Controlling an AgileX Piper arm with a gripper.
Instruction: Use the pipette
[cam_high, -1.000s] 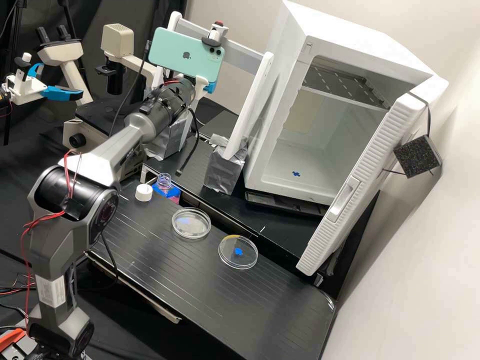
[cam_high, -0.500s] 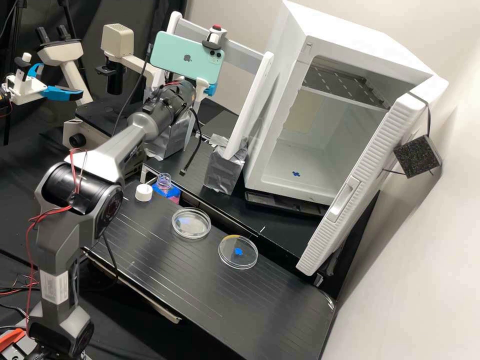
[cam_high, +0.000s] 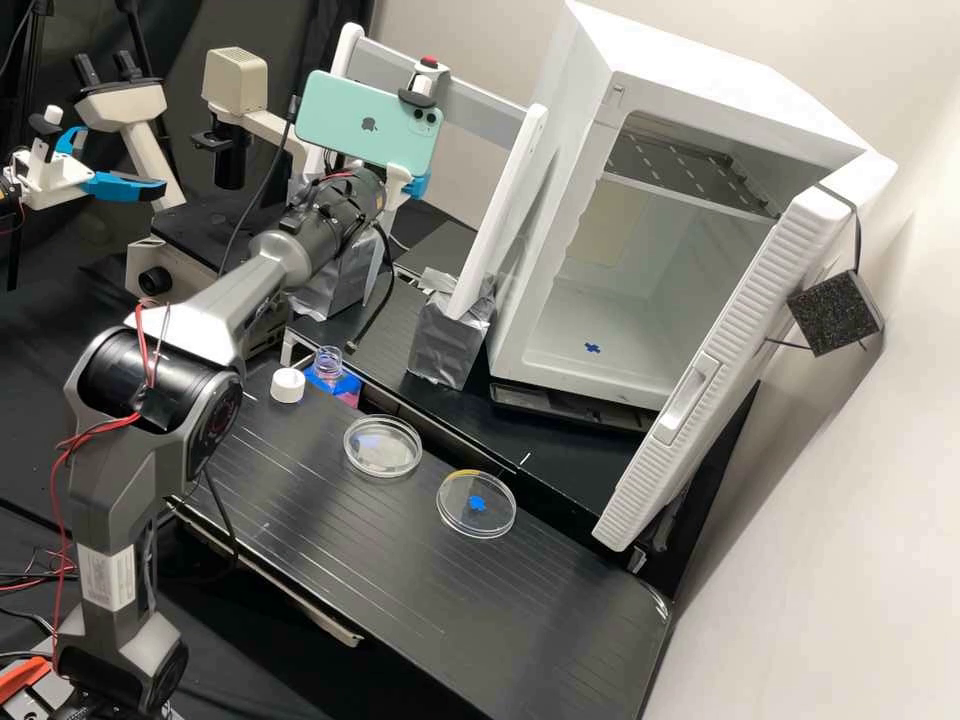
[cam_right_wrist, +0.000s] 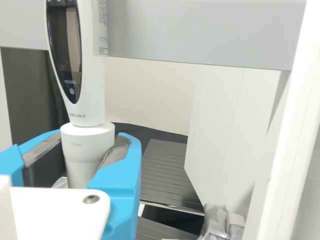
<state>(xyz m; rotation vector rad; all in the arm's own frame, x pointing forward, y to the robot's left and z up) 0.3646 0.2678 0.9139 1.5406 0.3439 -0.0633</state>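
And here the white cabinet (cam_high: 740, 75) is standing open beside the gripper (cam_high: 418, 186), a white rack (cam_high: 505, 220) rising near it. Blue fingers are clasping the upright pipette (cam_right_wrist: 83, 142) around its lower body! Below the gripper, an uncapped bottle (cam_high: 328, 366) is standing, two clear dishes (cam_high: 385, 460) are lying flat, and a white cap (cam_high: 288, 386) is resting.
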